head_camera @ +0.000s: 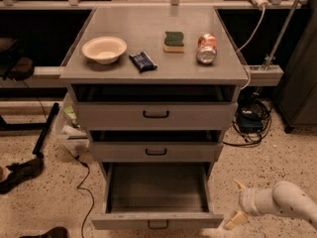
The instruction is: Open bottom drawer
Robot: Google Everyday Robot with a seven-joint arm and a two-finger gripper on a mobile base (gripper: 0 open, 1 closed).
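At floor level, right of the bottom drawer (129,221) — already pulled well out: gripper (236,203), fingers spread, holding nothing. We judge the pull done — we steer it clear of the front corner.

On counter (148,29), L to R: bowl (104,49), packet (143,61), sponge (174,40), can (206,48). Below, bottom drawer (157,221) out; end effector (237,203) just R of its front.

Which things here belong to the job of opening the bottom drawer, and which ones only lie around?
Belong to the job:
- bottom drawer, standing open
- gripper, open, low to the right of that drawer, not touching it

Just lying about:
- bowl, blue packet, sponge and can, all on the cabinet top
- cables on the floor
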